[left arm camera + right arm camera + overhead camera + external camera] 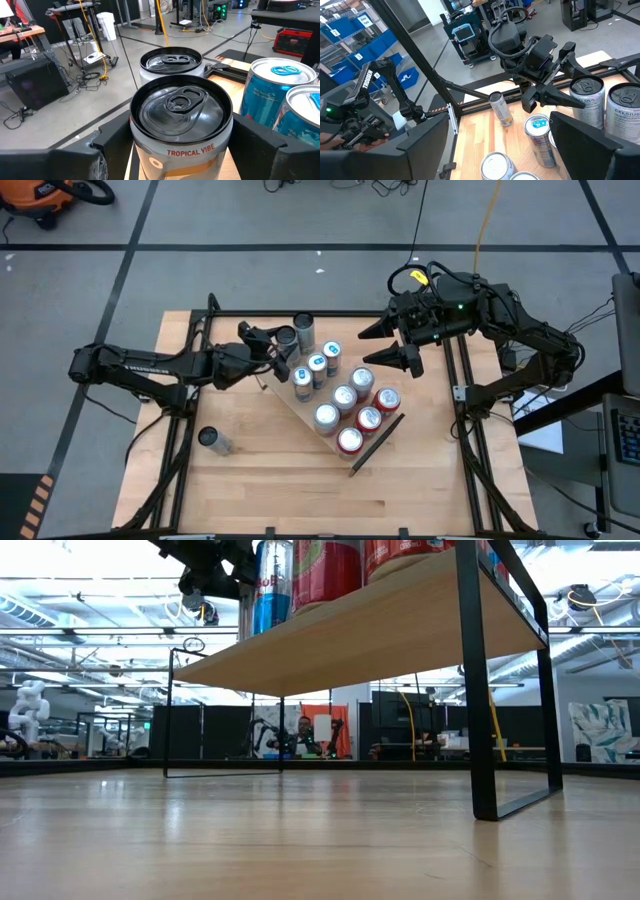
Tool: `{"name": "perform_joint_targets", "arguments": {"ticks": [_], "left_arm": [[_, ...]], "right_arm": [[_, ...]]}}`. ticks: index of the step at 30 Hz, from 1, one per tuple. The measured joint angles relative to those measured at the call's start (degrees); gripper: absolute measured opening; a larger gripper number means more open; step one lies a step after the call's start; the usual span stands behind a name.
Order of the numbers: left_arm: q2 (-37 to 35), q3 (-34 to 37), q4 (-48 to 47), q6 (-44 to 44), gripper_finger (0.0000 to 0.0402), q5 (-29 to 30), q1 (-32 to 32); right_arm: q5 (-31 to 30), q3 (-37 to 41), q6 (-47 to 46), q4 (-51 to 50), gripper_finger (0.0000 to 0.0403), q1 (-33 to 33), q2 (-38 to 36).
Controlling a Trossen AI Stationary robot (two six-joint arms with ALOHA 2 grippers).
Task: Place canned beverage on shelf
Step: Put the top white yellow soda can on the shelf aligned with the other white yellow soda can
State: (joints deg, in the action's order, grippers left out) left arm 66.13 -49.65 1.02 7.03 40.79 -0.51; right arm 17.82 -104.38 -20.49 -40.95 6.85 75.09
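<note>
**Dark-topped can in left gripper's jaws at the shelf's edge; right arm waiting**

- Closest in the left wrist view: a can lettered "TROPICAL VIBE" (180, 120), upright, dark lid, tab intact.
- Left gripper (278, 338) has one finger either side of this can. I cannot tell whether it is squeezing the can or is just clear of it.
- The can sits at the edge of the shelf (320, 650) nearest the left arm. A second dark-topped can (304, 330) stands just beside it.
- Outward along the board are three rows of three: blue cans (317, 365), silver cans (345, 395) and red cans (368, 418). The red row is nearest the black end rail.
- The shelf stands askew on the tabletop (270, 500), raised on thin black legs.
- A loose can (212, 440) stands near the tabletop's left edge, well apart from the shelf.
- Right gripper (392, 345) is spread wide and empty, above the tabletop's far edge.
- Room: grey floor with dark lines, an orange vacuum (40, 195), a yellow cable (490, 220) and blue bins (350, 30).
</note>
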Motion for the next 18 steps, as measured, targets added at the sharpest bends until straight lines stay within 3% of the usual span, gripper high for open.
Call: {"name": "perform_joint_targets", "arguments": {"ticks": [4, 12, 18], "left_arm": [[0.0, 0.0, 0.0, 0.0, 0.0281, 0.0, 0.0], [1.0, 0.0, 0.5, 1.2, 0.0333, 0.3, 0.0], [0.5, 0.0, 0.4, 2.7, 0.0341, 1.5, 0.0]], "right_arm": [[0.0, 0.0, 0.0, 0.0, 0.0322, 0.0, 0.0], [0.0, 0.0, 0.0, 0.0, 0.0322, 0.0, 0.0], [0.0, 0.0, 0.0, 0.0, 0.0322, 0.0, 0.0]]}}
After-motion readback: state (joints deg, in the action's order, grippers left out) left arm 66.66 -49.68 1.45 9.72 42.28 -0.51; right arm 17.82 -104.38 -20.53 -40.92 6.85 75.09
